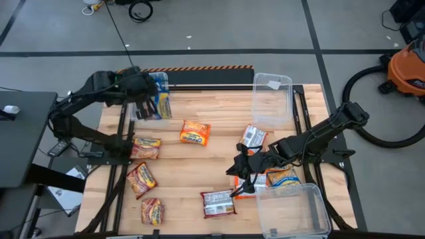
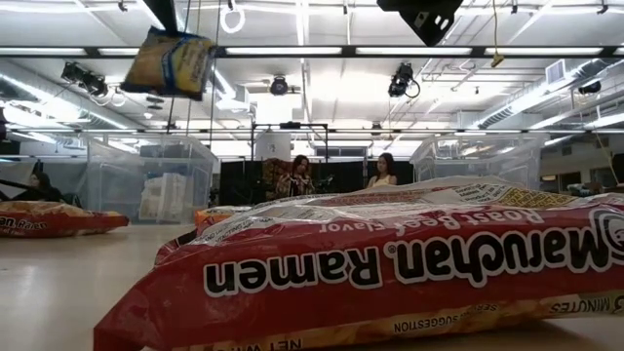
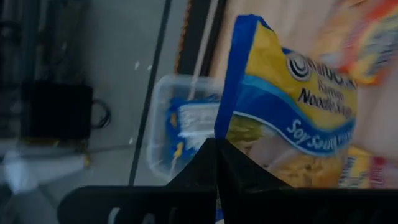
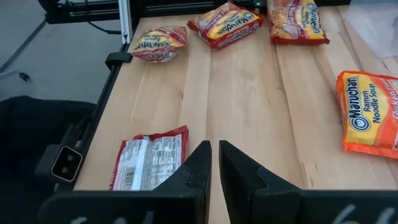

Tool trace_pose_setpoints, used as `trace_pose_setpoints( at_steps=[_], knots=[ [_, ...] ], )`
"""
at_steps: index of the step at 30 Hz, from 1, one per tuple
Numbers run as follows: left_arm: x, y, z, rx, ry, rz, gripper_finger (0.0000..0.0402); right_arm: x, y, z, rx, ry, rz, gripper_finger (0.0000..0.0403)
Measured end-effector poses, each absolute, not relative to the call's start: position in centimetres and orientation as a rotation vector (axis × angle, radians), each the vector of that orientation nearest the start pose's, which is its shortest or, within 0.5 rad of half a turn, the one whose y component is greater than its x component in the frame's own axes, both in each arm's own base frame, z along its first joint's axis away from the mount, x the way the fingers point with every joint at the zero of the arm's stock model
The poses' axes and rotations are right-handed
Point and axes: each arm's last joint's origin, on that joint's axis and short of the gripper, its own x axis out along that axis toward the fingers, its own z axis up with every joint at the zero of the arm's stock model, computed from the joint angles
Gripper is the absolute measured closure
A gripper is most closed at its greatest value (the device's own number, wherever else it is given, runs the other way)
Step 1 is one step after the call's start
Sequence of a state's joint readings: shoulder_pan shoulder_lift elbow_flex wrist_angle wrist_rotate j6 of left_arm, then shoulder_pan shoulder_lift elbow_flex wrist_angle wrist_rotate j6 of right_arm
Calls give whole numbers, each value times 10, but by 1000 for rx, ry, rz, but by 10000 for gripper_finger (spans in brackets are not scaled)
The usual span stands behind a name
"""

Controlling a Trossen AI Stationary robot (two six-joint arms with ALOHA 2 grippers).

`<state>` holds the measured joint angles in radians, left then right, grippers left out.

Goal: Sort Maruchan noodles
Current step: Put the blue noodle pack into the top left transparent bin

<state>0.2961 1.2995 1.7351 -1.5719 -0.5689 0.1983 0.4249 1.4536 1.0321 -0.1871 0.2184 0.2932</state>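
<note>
while my left tool (image 3: 216,163) pinches a blue-and-yellow soy sauce ramen packet (image 3: 292,106) by its edge, i hold it in the air over the clear bin at the counter's far left corner (image 1: 147,106), where another blue packet (image 3: 196,121) already lies. my right tool (image 4: 214,163) hangs well above the near right part of the counter with its fingers nearly pressed together and nothing between them, just beside a red roast beef packet lying back-side up (image 4: 150,160).

sorting looks well short of done, i judge: one blue packet binned, one about to follow. the orange chicken packet (image 1: 195,132) and several red-and-yellow packets along the left side (image 1: 145,147) are loose on the wood, more sit by my right arm (image 1: 253,137), and the near right bin (image 1: 292,211) and far right bin (image 1: 272,99) look empty.

the counter (image 1: 219,166) is pale butcher-block wood on a dark frame. beyond it lie a grey floor with taped lines, an orange shop vacuum (image 1: 406,70), ceiling strip lights and two people (image 2: 336,175) far back.
</note>
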Motion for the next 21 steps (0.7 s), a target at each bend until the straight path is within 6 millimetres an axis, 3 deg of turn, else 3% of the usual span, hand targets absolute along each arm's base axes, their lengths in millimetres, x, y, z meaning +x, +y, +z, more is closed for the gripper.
trace_pose_setpoints(
  at_steps=[14,21],
  knots=[
    [148,114,430,167,1308,827,400,290,125,265,92,601,116,365],
    [147,135,401,108,1396,830,399,290,125,265,88,601,117,365]
  ],
)
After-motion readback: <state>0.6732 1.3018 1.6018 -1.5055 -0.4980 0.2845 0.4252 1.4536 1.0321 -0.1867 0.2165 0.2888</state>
